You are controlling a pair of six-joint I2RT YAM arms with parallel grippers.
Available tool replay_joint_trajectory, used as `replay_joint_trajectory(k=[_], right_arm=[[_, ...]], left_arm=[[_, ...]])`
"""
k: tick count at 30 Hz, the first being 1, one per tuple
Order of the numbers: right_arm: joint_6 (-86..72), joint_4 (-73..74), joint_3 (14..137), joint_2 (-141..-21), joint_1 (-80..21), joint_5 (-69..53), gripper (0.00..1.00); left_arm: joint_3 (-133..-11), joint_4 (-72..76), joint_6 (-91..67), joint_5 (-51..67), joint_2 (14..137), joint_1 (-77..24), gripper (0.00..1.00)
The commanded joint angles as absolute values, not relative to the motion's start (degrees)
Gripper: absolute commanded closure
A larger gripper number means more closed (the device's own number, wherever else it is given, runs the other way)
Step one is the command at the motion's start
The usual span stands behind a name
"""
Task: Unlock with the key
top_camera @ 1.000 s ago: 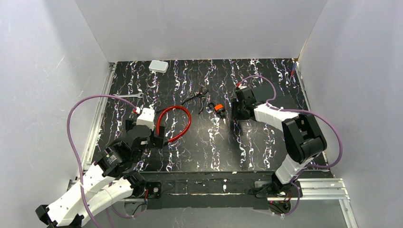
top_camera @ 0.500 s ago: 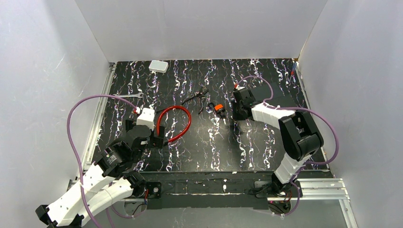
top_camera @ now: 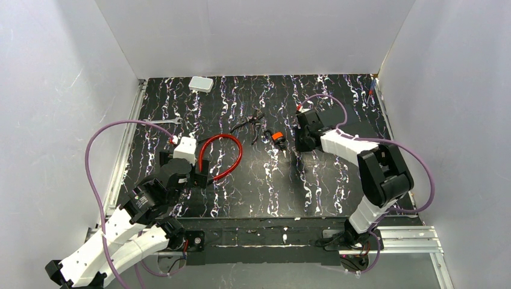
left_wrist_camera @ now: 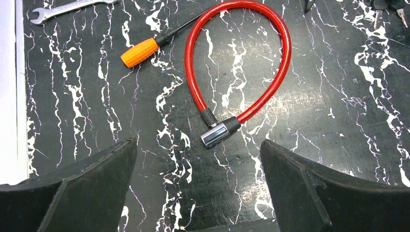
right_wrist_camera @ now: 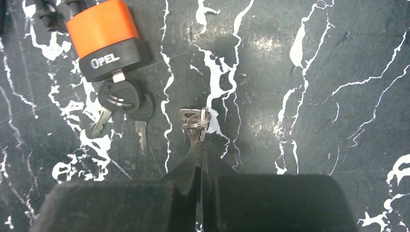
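Key point(right_wrist_camera: 192, 117) pinched in jaws of the right gripper point(right_wrist_camera: 199, 144).

Glossy red plastic cable point(left_wrist_camera: 285, 58), chromed metal barrel point(left_wrist_camera: 215, 135); the key point(right_wrist_camera: 193, 117) looks like bare, dully shining metal.

This is a robotics lab test cell. Plain white panel walls point(top_camera: 253, 36) box in the far, left and right sides of a black bench with white marble-like veining point(top_camera: 337, 186). Bare aluminium rails point(top_camera: 122, 150) run along its left edge. A white-and-black left robot arm point(top_camera: 129, 232) and a matching right robot arm point(top_camera: 340, 144) are bolted at the near edge, trailing purple cables point(top_camera: 88, 153). On the bench lie a red cable lock with a chrome barrel point(left_wrist_camera: 216, 135), an orange-and-black padlock point(right_wrist_camera: 104, 41), an orange-handled screwdriver point(left_wrist_camera: 140, 52) and a silver open-end wrench point(left_wrist_camera: 67, 8).
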State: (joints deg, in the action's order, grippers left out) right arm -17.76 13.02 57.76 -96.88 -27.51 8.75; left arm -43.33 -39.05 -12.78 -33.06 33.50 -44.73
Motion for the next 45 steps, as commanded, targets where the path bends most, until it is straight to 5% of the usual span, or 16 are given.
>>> replay_joint_trajectory(k=[1,14,17,19,22,33,41,45], right_arm=[[-17.35,14.15,59.58,-92.30,-27.95,5.82,0.99],[-19.84,14.48,57.23,-87.64,-28.55,5.03,0.98],[-20.47,14.59,57.22,-89.00,-28.56,5.59,0.42],[-20.06,14.59,57.47,-90.39,-28.69,5.96,0.28],[-18.82,15.02,58.80,-92.55,-28.98,7.23,0.23],[-16.60,16.39,63.13,-101.57,-29.34,11.05,0.35],[-14.41,18.02,65.03,-107.63,-30.05,12.06,0.59],[-14.04,17.32,64.11,-108.87,-30.15,11.64,0.86]], left_arm=[[-43.95,-38.28,-12.13,-32.27,33.12,-44.34,0.02],[-44.02,-38.23,-11.87,-31.21,33.22,-44.32,0.02],[-44.03,-38.23,-11.83,-31.11,33.14,-44.30,0.02],[-44.03,-38.32,-11.81,-30.98,33.13,-44.31,0.02],[-44.03,-38.32,-11.86,-30.86,33.13,-44.34,0.02],[-43.92,-38.23,-11.87,-30.67,33.10,-44.30,0.02],[-43.87,-37.97,-11.78,-30.54,33.31,-44.35,0.02],[-43.86,-37.97,-11.69,-30.59,33.39,-44.30,0.02]])
